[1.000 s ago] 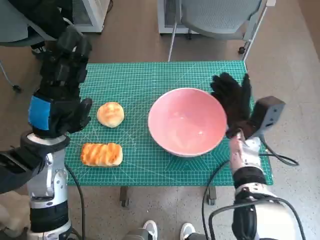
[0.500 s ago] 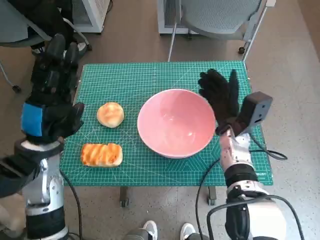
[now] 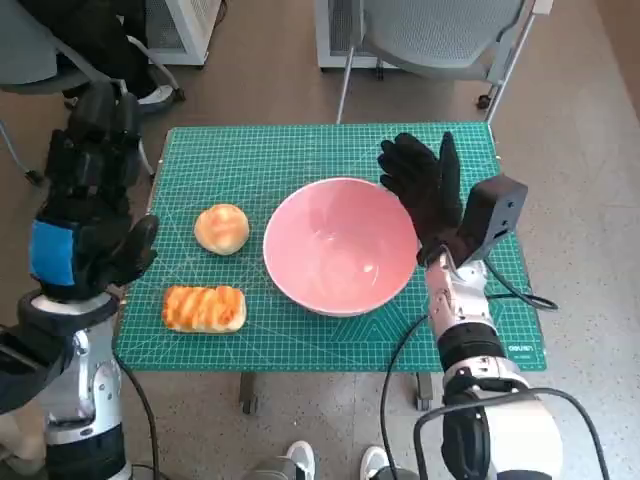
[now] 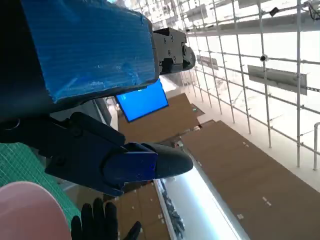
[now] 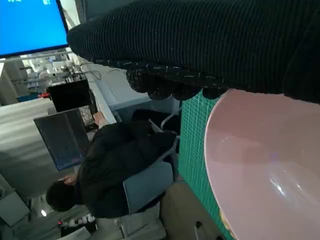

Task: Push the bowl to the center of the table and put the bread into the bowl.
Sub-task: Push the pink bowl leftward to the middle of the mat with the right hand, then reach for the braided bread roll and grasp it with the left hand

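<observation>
Green cutting mat [image 3: 300, 150] covers the small table, with a grey chair [image 3: 440, 30] beyond its far edge. On the mat the pink bowl [image 3: 340, 245] sits close to the middle, a little toward the right hand's side. The right hand [image 3: 425, 190], gloved, stands flat against the bowl's rim with its fingers [image 3: 405, 160] spread and level, holding nothing; the right wrist view shows the glove right at the rim. Two breads lie beside the bowl on its other side: a round bun [image 3: 221, 228] just beside it and a ridged loaf [image 3: 203, 308] nearer the table's front edge. The left hand [image 3: 85, 215] hovers past the mat's edge, well apart from both breads, fingers loosely spread and empty.

A further shove risks driving the bowl into the bun, or tipping the bowl if the push lands high on the rim.
</observation>
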Action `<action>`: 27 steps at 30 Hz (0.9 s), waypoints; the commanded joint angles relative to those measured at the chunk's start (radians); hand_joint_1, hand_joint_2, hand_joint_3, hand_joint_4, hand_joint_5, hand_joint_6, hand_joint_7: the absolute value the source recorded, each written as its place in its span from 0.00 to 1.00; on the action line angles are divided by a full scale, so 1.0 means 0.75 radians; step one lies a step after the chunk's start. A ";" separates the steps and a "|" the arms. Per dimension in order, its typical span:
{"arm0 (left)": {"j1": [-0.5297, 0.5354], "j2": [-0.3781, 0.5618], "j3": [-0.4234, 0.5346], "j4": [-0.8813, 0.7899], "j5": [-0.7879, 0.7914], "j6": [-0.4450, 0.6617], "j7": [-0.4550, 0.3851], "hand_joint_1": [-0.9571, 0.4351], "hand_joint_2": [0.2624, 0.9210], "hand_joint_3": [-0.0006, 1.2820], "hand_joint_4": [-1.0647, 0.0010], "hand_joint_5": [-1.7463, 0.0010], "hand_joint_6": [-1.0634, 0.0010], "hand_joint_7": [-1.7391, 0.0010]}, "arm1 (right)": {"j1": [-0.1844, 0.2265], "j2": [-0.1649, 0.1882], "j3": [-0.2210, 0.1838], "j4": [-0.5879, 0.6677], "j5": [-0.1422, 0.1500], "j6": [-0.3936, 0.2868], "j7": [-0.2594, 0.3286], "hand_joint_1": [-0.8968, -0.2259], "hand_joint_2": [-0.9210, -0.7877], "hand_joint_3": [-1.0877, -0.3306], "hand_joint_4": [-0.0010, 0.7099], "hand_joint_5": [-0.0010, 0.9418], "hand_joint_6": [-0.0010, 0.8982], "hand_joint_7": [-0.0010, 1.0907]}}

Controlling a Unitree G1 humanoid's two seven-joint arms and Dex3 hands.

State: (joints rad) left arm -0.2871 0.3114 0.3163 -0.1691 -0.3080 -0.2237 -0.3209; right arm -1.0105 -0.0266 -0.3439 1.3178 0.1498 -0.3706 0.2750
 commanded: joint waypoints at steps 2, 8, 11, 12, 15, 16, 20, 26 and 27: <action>0.032 0.021 0.018 -0.038 0.023 -0.018 0.022 0.25 1.00 0.30 0.95 0.99 0.99 0.81 | -0.001 -0.004 0.017 0.018 -0.024 0.020 0.018 0.37 0.00 0.24 0.68 0.00 0.65 0.15; 0.045 0.019 0.023 -0.043 0.036 -0.026 0.036 0.25 1.00 0.30 0.94 0.99 1.00 0.80 | -0.025 -0.033 0.030 0.000 -0.026 -0.013 0.028 0.40 0.00 0.21 0.65 0.00 0.60 0.14; 0.044 0.017 0.026 -0.033 0.039 -0.031 0.042 0.25 1.00 0.30 0.94 0.99 1.00 0.79 | -0.049 -0.059 0.032 -0.027 -0.018 -0.062 0.059 0.40 0.00 0.20 0.63 0.00 0.56 0.13; 0.044 0.016 0.026 -0.032 0.040 -0.032 0.044 0.25 1.00 0.30 0.94 0.99 1.00 0.79 | -0.054 -0.064 0.033 -0.034 -0.017 -0.076 0.067 0.40 0.00 0.20 0.63 0.00 0.54 0.12; 0.043 0.015 0.023 -0.029 0.043 -0.036 0.047 0.25 1.00 0.30 0.94 0.99 1.00 0.79 | -0.062 -0.076 0.031 -0.048 -0.008 -0.112 0.099 0.39 0.00 0.20 0.62 0.00 0.53 0.12; 0.039 0.013 0.022 -0.024 0.043 -0.038 0.047 0.25 1.00 0.30 0.94 0.99 1.00 0.79 | -0.066 -0.085 0.028 -0.059 0.001 -0.140 0.128 0.38 0.00 0.21 0.62 0.00 0.52 0.12; 0.025 0.007 0.011 -0.006 0.046 -0.044 0.052 0.25 1.00 0.30 0.94 0.99 1.00 0.79 | -0.084 -0.112 0.013 -0.101 0.047 -0.234 0.254 0.35 0.00 0.28 0.57 0.00 0.49 0.11; -0.004 0.000 -0.009 0.020 0.045 -0.047 0.053 0.26 1.00 0.30 0.94 0.99 1.00 0.79 | -0.092 -0.133 -0.003 -0.199 0.134 -0.382 0.473 0.31 0.00 0.37 0.50 0.00 0.45 0.09; -0.013 -0.002 -0.015 0.025 0.041 -0.046 0.051 0.25 1.00 0.30 0.94 0.99 1.00 0.79 | -0.090 -0.136 -0.004 -0.229 0.157 -0.405 0.522 0.31 0.00 0.38 0.50 0.00 0.45 0.08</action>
State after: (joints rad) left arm -0.2734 0.3122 0.3172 -0.1616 -0.2785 -0.2471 -0.2849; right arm -1.0836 -0.1207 -0.3424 1.1743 0.2352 -0.6412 0.5902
